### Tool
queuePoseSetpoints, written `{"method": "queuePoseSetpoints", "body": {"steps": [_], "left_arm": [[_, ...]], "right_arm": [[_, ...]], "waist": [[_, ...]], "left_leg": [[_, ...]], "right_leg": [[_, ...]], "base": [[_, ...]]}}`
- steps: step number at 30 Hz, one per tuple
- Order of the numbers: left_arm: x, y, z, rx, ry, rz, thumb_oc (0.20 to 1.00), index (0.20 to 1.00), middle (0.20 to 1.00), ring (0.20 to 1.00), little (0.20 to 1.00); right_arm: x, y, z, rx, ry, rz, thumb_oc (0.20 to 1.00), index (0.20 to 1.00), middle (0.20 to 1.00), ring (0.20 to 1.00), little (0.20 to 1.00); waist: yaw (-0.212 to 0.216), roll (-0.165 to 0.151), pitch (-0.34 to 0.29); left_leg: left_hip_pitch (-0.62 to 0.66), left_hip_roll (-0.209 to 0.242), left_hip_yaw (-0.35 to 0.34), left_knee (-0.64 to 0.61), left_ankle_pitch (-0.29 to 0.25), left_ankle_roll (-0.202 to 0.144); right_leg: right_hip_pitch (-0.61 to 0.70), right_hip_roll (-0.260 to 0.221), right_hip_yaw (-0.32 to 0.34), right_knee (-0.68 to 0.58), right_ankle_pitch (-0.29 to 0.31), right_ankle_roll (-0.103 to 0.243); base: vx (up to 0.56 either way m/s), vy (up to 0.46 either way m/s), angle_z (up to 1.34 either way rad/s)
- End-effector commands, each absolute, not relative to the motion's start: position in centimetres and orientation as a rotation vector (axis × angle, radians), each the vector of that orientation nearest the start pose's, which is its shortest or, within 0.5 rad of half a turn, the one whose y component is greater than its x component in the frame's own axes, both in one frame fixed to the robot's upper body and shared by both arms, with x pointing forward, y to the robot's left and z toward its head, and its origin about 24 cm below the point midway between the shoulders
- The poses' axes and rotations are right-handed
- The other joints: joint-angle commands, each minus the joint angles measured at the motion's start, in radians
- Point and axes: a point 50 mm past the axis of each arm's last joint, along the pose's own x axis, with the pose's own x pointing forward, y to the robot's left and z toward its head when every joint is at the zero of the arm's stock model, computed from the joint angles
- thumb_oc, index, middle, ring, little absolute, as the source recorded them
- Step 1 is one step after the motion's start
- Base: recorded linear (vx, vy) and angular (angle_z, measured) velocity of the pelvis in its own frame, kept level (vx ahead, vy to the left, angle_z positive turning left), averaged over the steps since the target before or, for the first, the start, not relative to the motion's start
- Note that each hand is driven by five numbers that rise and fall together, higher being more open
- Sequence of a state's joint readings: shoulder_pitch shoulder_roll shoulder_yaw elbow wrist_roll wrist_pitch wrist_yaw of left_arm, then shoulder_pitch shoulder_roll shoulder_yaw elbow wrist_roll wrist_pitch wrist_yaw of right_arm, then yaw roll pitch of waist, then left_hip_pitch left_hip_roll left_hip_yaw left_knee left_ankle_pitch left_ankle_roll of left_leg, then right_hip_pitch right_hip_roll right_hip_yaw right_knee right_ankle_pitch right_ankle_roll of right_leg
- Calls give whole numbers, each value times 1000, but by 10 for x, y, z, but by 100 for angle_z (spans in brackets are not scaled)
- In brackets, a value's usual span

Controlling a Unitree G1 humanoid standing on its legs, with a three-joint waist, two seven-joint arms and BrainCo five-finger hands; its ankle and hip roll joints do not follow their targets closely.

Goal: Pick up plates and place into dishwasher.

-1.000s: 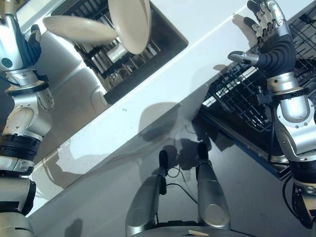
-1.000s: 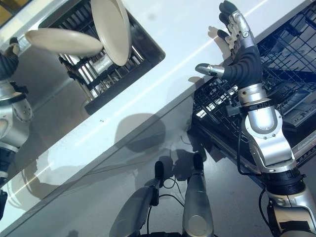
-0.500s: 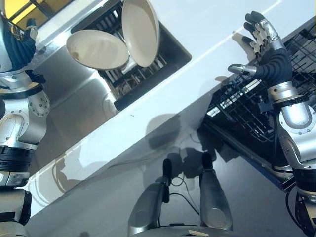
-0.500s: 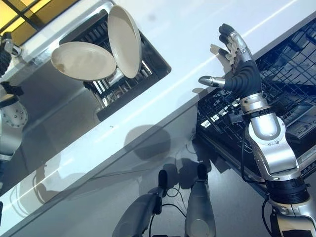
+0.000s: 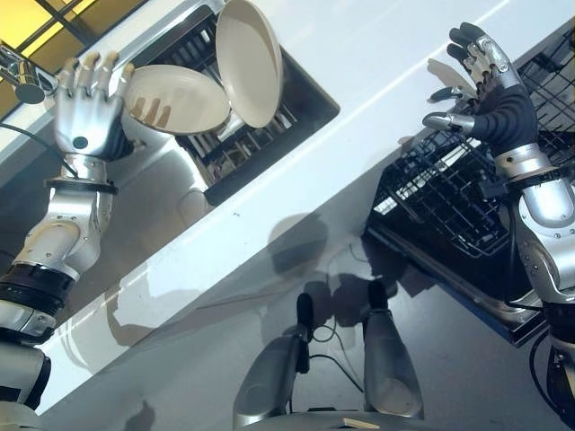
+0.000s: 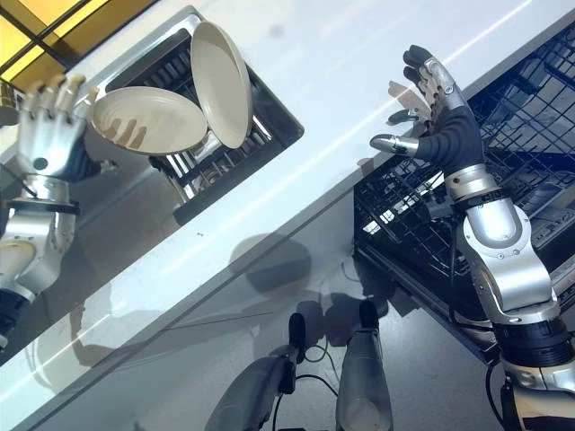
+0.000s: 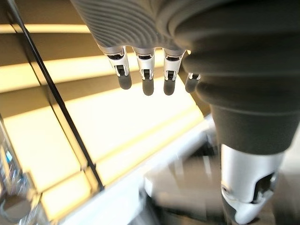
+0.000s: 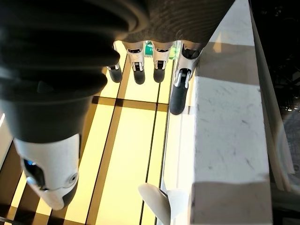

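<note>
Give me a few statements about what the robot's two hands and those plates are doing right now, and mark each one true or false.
1. The left hand is at a cream plate beside the sink rack. True.
2. A second plate stands on edge in that rack. True.
3. The right hand is holding a plate. False: its fingers are spread and it holds nothing.
4. The dishwasher basket already has plates in it. False: none show in its black wire grid.
5. The right hand is raised over the white counter. True.
</note>
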State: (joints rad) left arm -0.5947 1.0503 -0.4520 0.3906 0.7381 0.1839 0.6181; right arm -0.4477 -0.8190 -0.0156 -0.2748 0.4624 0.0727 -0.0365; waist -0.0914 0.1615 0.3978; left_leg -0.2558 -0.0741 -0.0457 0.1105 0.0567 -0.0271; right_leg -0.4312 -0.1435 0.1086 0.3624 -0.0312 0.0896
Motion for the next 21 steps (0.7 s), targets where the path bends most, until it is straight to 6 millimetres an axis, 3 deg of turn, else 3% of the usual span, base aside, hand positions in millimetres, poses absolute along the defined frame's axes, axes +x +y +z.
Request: {"method": "queuePoseSetpoints", "body": {"steps": [1,12,17,21], "left_arm": [[324,318,240,1915,-511,737,1000,1000,1000,1000,1000],[336,325,224,1919,-395,784,1000,1000,1000,1000,1000],[334,334,232,1902,-395,945,1000,1000,1000,1000,1000],[339,333,238,1925,-360,943,1000,1000,1000,1000,1000]], "right_arm": [[290,-231,244,-402,-462,110,1000,1000,1000,1000,1000],[295,-228,250,-445,-477,106,1000,1000,1000,1000,1000],[297,-228,251,-461,-477,95,1000,1000,1000,1000,1000],[298,-228,253,-474,-486,91,1000,1000,1000,1000,1000]], "waist": [[-31,-10,6],[-52,-9,65],[-57,-11,78],[-64,-9,84]], "left_leg": [[-8,-46,29,111,-63,16],[-69,-62,55,143,-43,19],[-84,-65,61,151,-40,19],[-95,-68,67,155,-38,20]], "right_leg": [[48,-9,0,-110,66,-20],[-19,-16,16,-85,95,-16],[-39,-22,24,-84,110,-11],[-54,-24,28,-78,116,-7]], "base": [[-1,100,-13],[3,86,-6],[25,66,-4],[15,55,0]]}}
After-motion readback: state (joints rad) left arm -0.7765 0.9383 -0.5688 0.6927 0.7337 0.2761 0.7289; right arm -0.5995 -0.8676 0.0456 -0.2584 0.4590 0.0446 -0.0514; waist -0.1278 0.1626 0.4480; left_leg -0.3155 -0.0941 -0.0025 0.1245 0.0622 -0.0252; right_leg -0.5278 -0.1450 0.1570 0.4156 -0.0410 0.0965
